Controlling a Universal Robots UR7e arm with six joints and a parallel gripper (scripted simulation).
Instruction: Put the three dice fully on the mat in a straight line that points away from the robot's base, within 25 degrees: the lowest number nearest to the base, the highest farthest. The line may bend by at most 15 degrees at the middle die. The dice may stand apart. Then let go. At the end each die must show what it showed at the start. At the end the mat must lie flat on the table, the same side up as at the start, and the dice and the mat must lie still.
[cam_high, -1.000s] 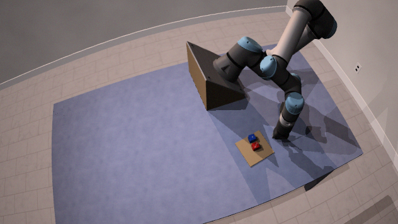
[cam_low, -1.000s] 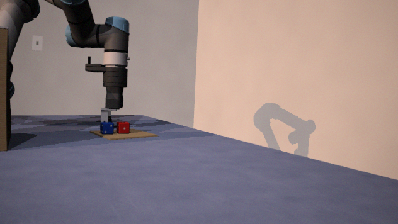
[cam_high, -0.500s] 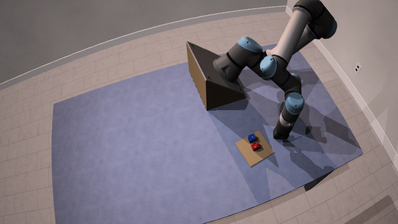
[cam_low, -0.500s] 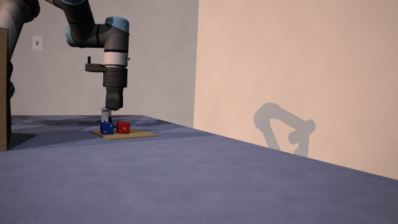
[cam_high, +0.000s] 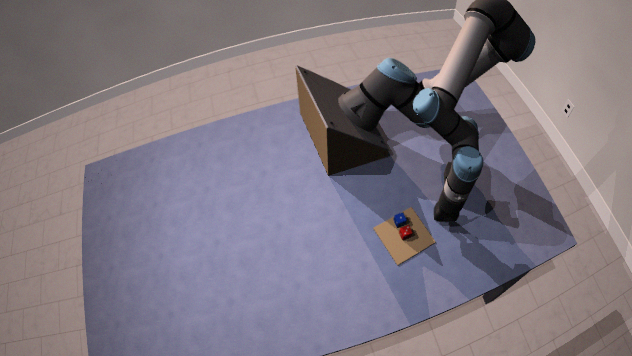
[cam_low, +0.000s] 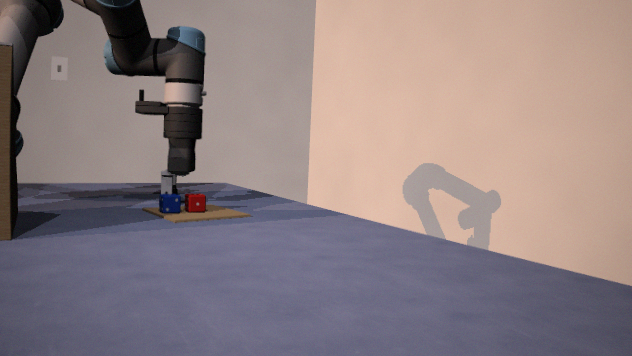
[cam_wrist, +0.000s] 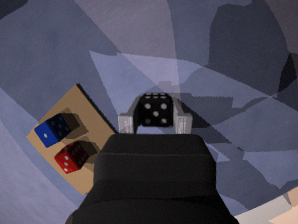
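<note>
- Gripper points downward with its fingers partway open, one on each side of the black die; whether they press on it cannot be told.
- The black die is off the mat, between the fingers, with five pale pips on the face turned to the wrist camera and part of another pipped face beyond it. Whether it touches the table is hidden.
- The tan mat lies flat on the blue table and carries two dice, both fully within its edges.
- On the mat, the blue die sits closer to the robot's base, a single pip on its upper face.
- Just beside it, the red die sits farther from the base. One side shows a single pip in the exterior view; its upper number is too small to read surely.
- The mat is near the gripper but apart from it, and the gripper stands over the table outside the mat's edge.
- A wedge-shaped wooden stand bears the arm on its sloping face, well apart from the mat.
- Two of the three dice are on the mat; the black one is outside it.
</note>
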